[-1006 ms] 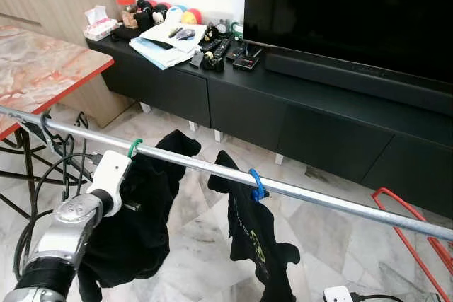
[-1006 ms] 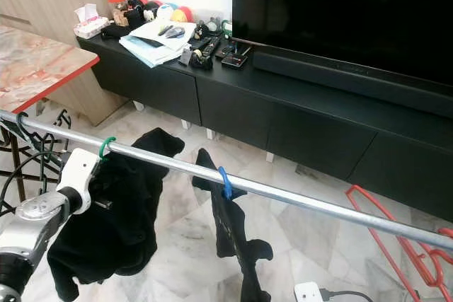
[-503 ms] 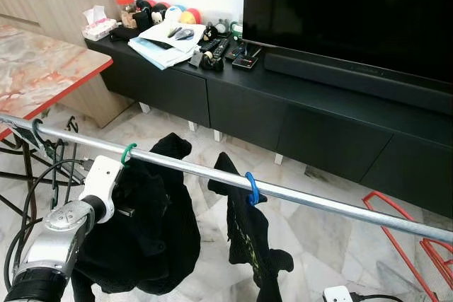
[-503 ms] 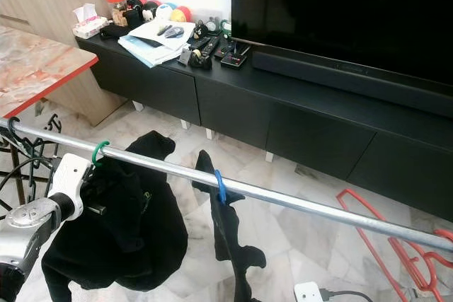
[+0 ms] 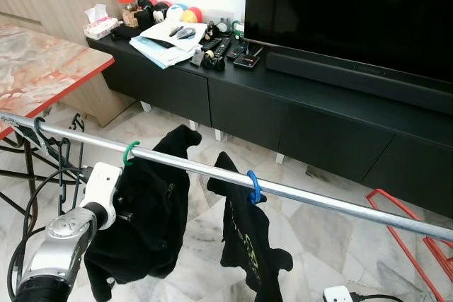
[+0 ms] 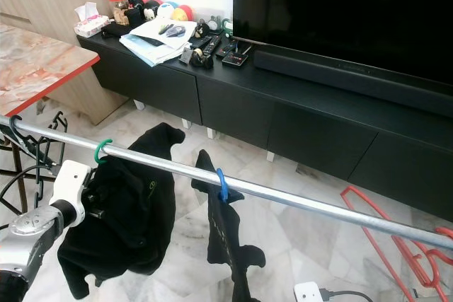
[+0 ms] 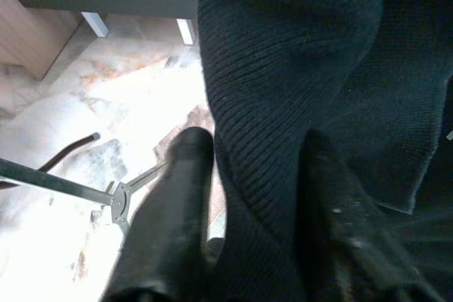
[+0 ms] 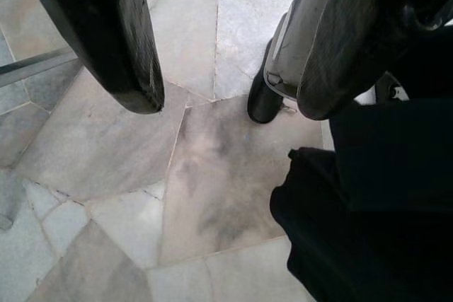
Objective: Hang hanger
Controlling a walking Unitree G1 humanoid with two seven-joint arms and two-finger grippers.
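Note:
A steel rail (image 5: 333, 203) crosses in front of me. A green hanger hook (image 5: 129, 152) sits on it, carrying a black knitted garment (image 5: 152, 217). To its right, a blue hook (image 5: 253, 183) holds a second black garment (image 5: 248, 245). My left arm reaches up from the lower left, and its white wrist (image 5: 101, 183) rests against the green hanger's garment. In the left wrist view my left gripper (image 7: 255, 139) is open, with the knit lying between and over its fingers. My right gripper (image 8: 230, 104) hangs open above the marble floor, beside dark cloth.
A black TV cabinet (image 5: 318, 111) with a large TV (image 5: 354, 12) stands behind the rail. A red-edged marble table (image 5: 42, 68) is at the left, above black empty hangers (image 5: 49, 150). Red hangers (image 5: 403, 224) and a white power strip (image 5: 338, 293) lie on the floor at the right.
My left wrist has stayed about where it was. The garment on the green hanger has swung and now hangs looser.

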